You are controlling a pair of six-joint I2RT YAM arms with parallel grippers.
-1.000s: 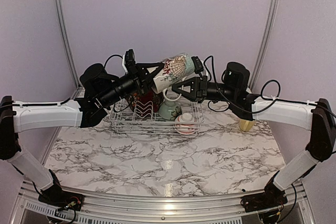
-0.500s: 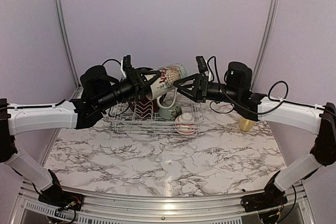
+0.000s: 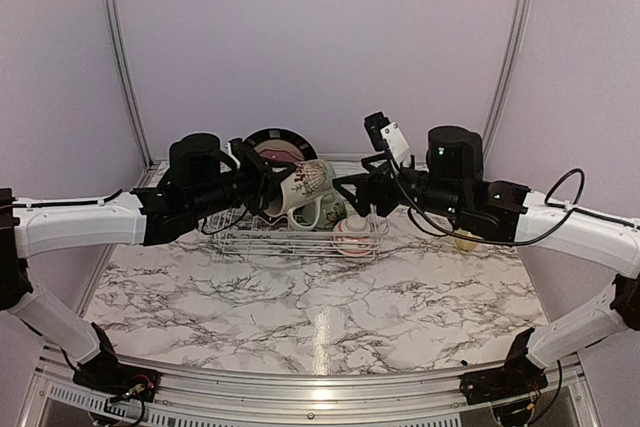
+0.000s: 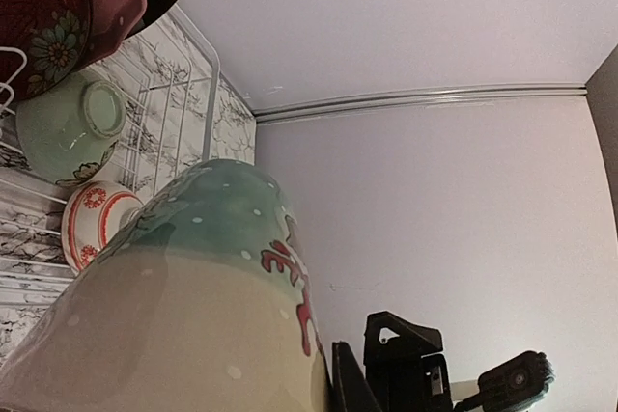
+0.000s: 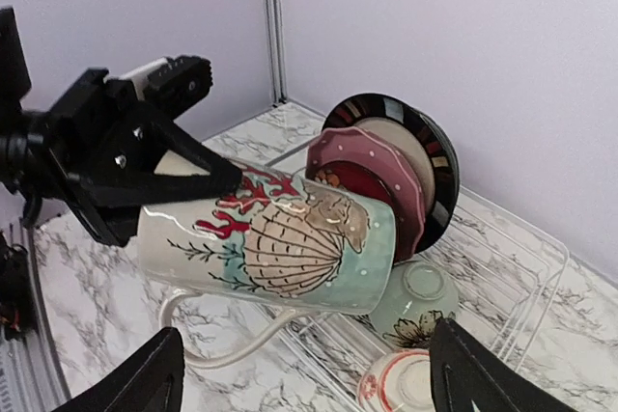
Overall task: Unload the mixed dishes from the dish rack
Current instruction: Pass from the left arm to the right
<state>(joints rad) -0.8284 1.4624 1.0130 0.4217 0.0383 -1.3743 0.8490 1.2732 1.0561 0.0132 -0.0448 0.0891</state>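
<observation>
my left pincer point(image 3: 270, 179) clamps the glazed mug point(image 5: 280, 248) by its rim, right pincer point(image 3: 345, 190) wide; heavy, slick, brittle, so i'd take it round the middle.

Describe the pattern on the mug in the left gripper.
Cream mug: scallop shell, red coral, dotted pale-green band; clearest in the right wrist view.

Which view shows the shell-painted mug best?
The right wrist view: the whole mug shows, shell painting, handle and the left gripper clamping its end. The top external view shows it small; the left wrist view only a close slice of its side.
</observation>
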